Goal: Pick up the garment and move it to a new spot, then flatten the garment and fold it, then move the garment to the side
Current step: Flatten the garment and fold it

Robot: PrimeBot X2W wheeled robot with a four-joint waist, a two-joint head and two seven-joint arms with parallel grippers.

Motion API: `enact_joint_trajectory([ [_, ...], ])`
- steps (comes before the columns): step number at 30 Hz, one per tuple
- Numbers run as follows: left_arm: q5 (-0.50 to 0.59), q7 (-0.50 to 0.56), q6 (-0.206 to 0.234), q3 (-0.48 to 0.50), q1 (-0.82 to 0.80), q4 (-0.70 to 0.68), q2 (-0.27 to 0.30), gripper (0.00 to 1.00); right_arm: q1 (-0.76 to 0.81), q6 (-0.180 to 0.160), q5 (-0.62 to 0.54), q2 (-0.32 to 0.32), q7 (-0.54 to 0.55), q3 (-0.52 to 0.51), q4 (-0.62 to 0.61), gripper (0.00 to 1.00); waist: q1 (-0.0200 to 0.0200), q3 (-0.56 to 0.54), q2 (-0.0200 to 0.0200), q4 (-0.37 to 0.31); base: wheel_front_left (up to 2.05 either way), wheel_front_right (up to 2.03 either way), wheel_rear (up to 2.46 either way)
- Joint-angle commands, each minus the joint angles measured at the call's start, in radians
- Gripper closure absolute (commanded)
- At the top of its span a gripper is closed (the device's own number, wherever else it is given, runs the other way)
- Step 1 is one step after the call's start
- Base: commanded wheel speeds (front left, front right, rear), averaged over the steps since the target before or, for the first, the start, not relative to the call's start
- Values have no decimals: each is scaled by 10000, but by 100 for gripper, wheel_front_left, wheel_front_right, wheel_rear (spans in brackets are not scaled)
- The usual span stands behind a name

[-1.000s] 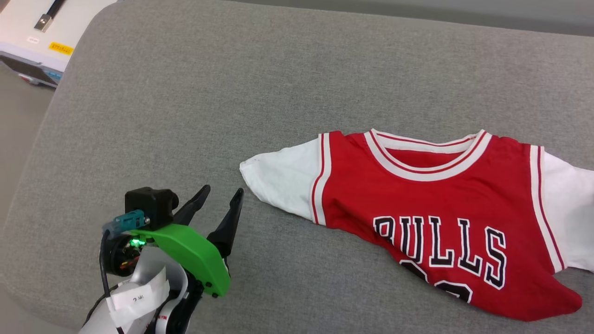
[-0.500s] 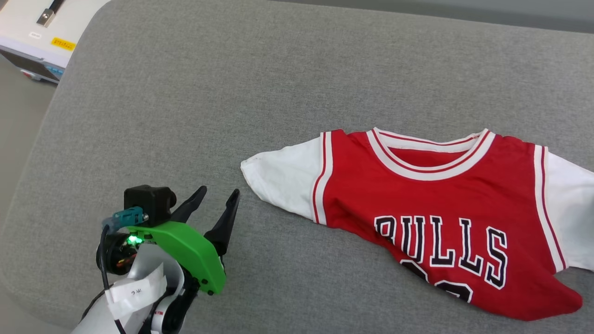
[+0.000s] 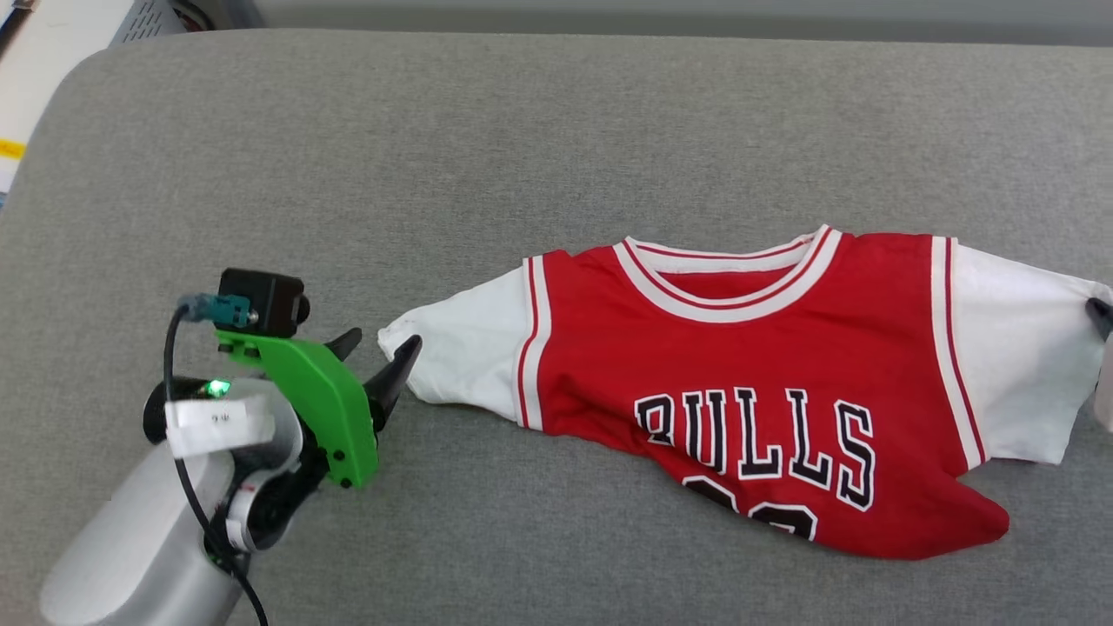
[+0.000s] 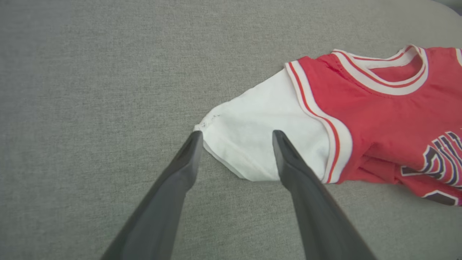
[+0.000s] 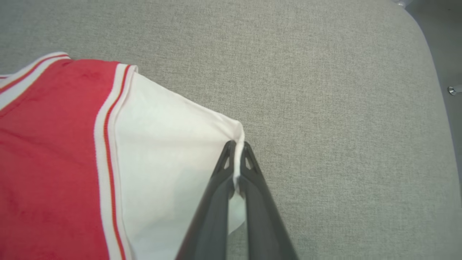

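Red BULLS jersey (image 3: 739, 382): lies chest-up on the grey cushion (image 3: 522, 130), collar on the side away from the robot, both white sleeves spread out sideways. Its lower part is bunched, and the number under the lettering is partly hidden.

Left arm: the pale forearm (image 3: 139, 539) rises from the lower left and carries a green bracket (image 3: 313, 391) and a black camera (image 3: 261, 300) at the wrist. The left gripper (image 4: 236, 133) is angled toward the jersey's left sleeve with its fingers spread wide. One fingertip sits at the corner of the cuff and the other over the white cloth of the sleeve. Nothing is gripped. Contact with the fabric cannot be confirmed.

Right arm: the right gripper (image 5: 238, 144) is at the outer edge of the jersey's right sleeve. Its fingers are pressed together with a fold of the white cuff pinched between them. The cloth draws to a small peak at the fingertips.
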Motion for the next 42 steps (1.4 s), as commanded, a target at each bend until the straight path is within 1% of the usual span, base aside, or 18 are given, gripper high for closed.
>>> enact_joint_trajectory([
  [1, -166, 362, -246, -57, -543, 290, 153, 0, -98, -7, 17, 64, 85, 19, -175, 100, 0, 344, 0, -379, 0, 0, 0],
  [3, -394, 971, -555, -159, -1019, 739, 247, 0, -220, -7, -15, 147, 184, 59, -350, 100, 0, 463, 0, -489, 0, 0, 0],
  [5, -557, 1518, -757, -221, -1452, 1200, 363, 0, -350, -7, -38, 220, 258, 149, -468, 100, 0, 555, 0, -591, 0, 0, 0],
  [7, -672, 1963, -885, -273, -1775, 1676, 458, 0, -477, -7, -42, 295, 261, 303, -537, 100, 0, 571, 0, -692, 0, 0, 0],
  [9, -866, 2282, -989, -287, -2007, 2115, 423, 0, -567, -7, -40, 365, 240, 378, -533, 100, 0, 569, 0, -748, 0, 0, 0],
  [14, -984, 2789, -1194, -446, -2479, 3026, 355, 0, -707, -7, 4, 438, 235, 531, -461, 100, 0, 593, 0, -862, 0, 0, 0],
  [20, -818, 2970, -1493, -788, -2825, 3827, 187, 0, -757, -7, 53, 431, 118, 480, -314, 100, 0, 624, 0, -954, 0, 0, 0],
  [22, -680, 3065, -1572, -980, -2913, 4046, 142, 0, -764, -7, 63, 419, 110, 484, -288, 100, 0, 654, 0, -973, 0, 0, 0],
  [25, -447, 3569, -1721, -1466, -2914, 4431, 167, 0, -803, -7, 83, 413, 114, 507, -271, 100, 0, 704, 0, -1004, 0, 0, 0],
  [26, -409, 3705, -1754, -1581, -2902, 4528, 166, 6, -818, -7, 86, 412, 113, 516, -267, 100, 0, 714, 0, -1011, 0, 0, 0],
  [27, -372, 3802, -1784, -1691, -2888, 4616, 137, 61, -832, -7, 89, 410, 105, 525, -263, 100, 0, 720, 0, -1015, 0, 0, 0],
  [28, -375, 3817, -1815, -1742, -2873, 4664, 90, 100, -841, -7, 91, 408, 94, 531, -257, 100, 0, 718, 0, -1015, 0, 0, 0],
  [31, -434, 3408, -1866, -1672, -2847, 4752, -121, 100, -846, -7, 100, 406, 47, 547, -225, 100, 0, 651, 0, -992, 0, 0, 0],
  [35, -305, 2223, -1874, -1352, -2920, 4741, -240, 100, -824, -7, 131, 318, -72, 539, -200, 100, 0, 399, 0, -924, 0, 0, 0],
  [38, 105, 1126, -2058, -1283, -3013, 4399, -59, 100, -811, -7, 202, 245, -260, 358, -178, 100, 0, 81, 0, -822, 0, 0, 0],
  [42, 401, 26, -2066, -1034, -3035, 3924, 151, 100, -822, -7, 298, -23, -514, 297, -339, 100, 0, -433, 0, -674, 0, 0, 0],
])
